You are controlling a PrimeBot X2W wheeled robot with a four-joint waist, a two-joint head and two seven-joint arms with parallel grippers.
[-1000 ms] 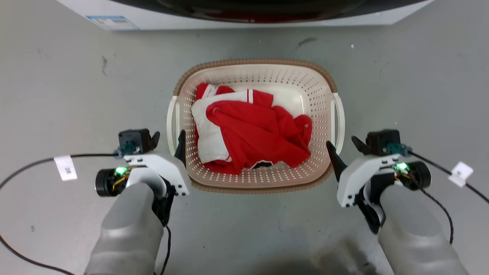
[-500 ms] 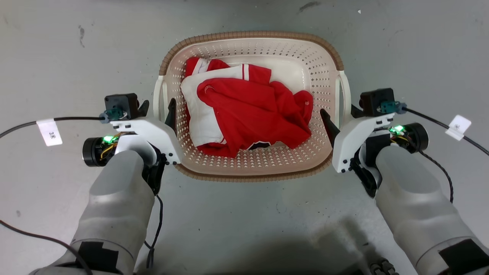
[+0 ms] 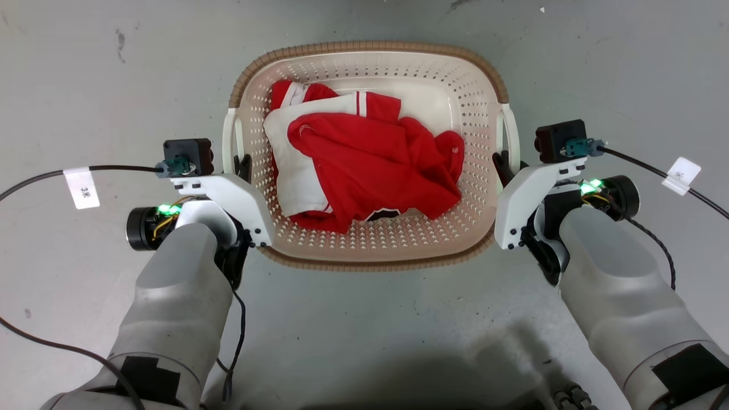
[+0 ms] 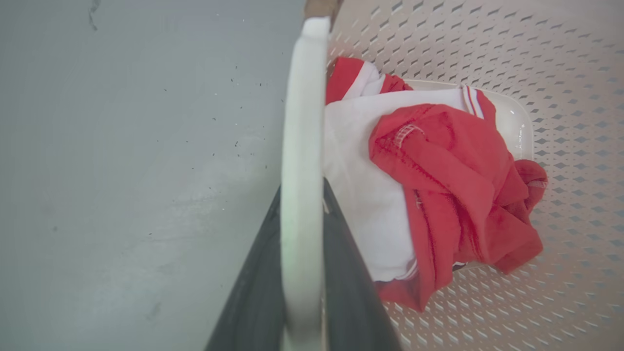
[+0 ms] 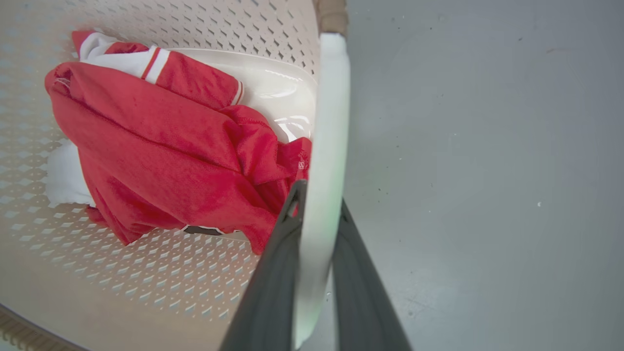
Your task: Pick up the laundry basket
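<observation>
Two white handles (image 3: 229, 142) of the laundry basket (image 3: 370, 242), which stands on the grey floor (image 3: 364, 330) with red-and-white clothes (image 3: 370, 176) inside, sit pinched between narrowed fingers: left gripper (image 4: 302, 195), right gripper (image 5: 319, 197). A good lift likely means raising both arms together, level, with firm grips.

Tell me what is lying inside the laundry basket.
Inside the laundry basket lies a crumpled red garment over a white garment with red trim. Some bare basket bottom shows beyond them; anything beneath the clothes is covered.
</observation>
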